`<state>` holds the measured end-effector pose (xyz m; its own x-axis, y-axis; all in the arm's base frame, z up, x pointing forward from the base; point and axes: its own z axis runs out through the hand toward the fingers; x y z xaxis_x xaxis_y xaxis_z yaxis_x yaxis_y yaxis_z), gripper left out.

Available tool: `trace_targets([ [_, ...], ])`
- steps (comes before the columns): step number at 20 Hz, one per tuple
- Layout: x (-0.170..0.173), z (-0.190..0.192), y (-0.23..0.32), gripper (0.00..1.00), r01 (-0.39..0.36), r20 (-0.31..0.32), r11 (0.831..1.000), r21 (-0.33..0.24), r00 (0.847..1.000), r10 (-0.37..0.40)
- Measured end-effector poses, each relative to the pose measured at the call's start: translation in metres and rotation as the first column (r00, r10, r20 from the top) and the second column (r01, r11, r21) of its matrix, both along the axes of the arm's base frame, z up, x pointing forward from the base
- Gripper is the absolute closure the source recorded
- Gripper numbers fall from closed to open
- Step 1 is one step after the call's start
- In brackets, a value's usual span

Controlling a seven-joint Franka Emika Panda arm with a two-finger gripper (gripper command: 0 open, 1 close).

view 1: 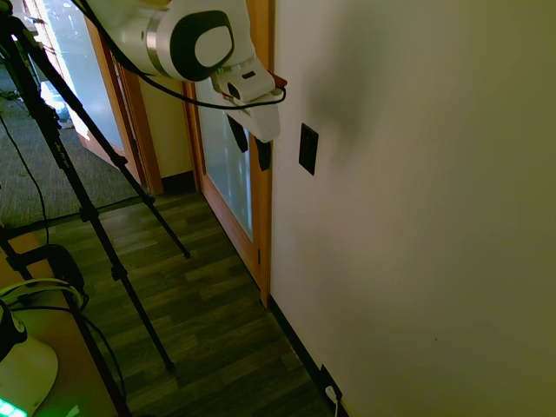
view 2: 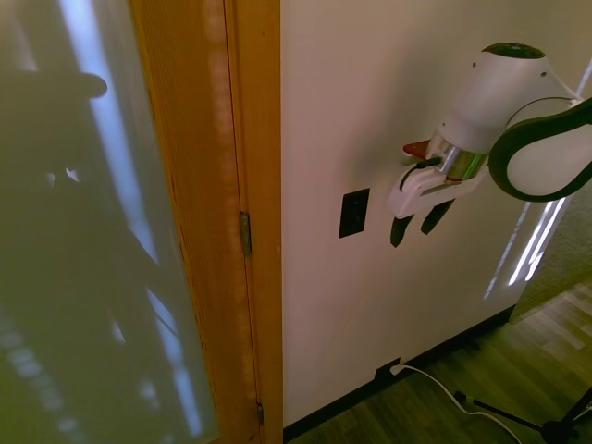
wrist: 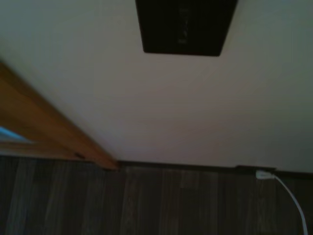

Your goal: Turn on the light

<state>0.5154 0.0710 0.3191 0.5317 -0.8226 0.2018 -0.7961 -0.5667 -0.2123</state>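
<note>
No light shows in any view. Its switch is a small dark upright plate (view 1: 308, 148) on the cream wall, also seen in the second exterior view (view 2: 354, 213) and blurred and close in the wrist view (wrist: 186, 27). My gripper (view 1: 252, 156) hangs tilted toward the wall, a short way off the plate and at about its height. In the second exterior view the gripper (view 2: 412, 236) is just right of the plate without touching it. Its two dark fingers stand apart, open, with nothing between them.
A wooden door frame (view 2: 254, 185) with a glass panel (view 1: 228, 165) borders the wall close to the switch. Low on the wall by the dark baseboard sits an outlet plate with a white cord (view 2: 435, 381). Dark wood floor (view 1: 200, 304) lies below.
</note>
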Motion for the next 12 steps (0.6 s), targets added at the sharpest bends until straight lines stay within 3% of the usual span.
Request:
trace_targets([
  [12,0.080,-0.031,0.008,0.00,0.115,0.134,0.993,-0.035,0.985,-0.109],
])
